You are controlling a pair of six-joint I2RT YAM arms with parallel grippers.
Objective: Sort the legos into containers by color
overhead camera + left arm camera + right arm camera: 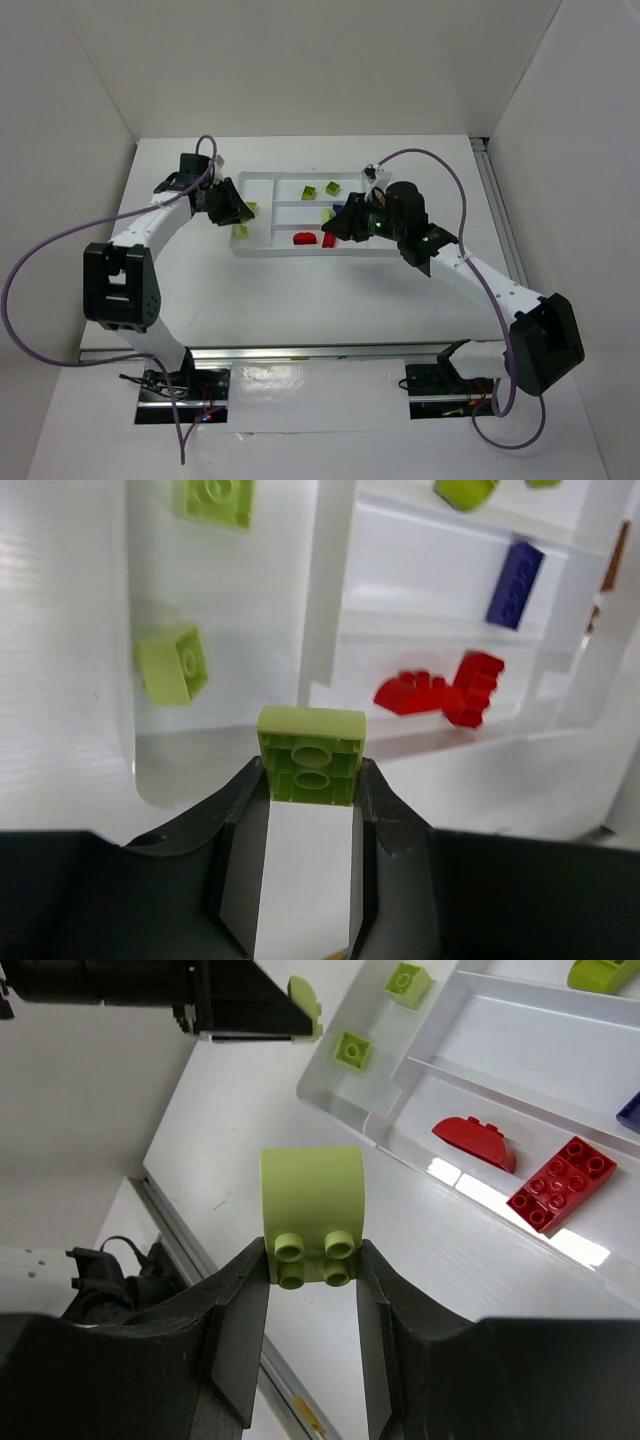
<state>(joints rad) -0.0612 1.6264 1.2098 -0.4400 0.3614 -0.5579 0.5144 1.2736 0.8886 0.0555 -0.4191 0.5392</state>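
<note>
Left gripper [311, 782] w/ lime lego [311, 748], right gripper [313, 1260] w/ curved lime lego [312, 1195]

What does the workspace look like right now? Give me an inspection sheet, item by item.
Surface: white table.
Job's things: white tray; two lime bricks in its end compartment; two red bricks share another; dark blue brick in the one beside them.
Clutter: nothing seen.
Grippers: left gripper shut on a lime brick; right gripper shut on a rounded lime brick.
Cables: a purple cable loops off each arm.
Surroundings: plain white walls on three sides.
</note>
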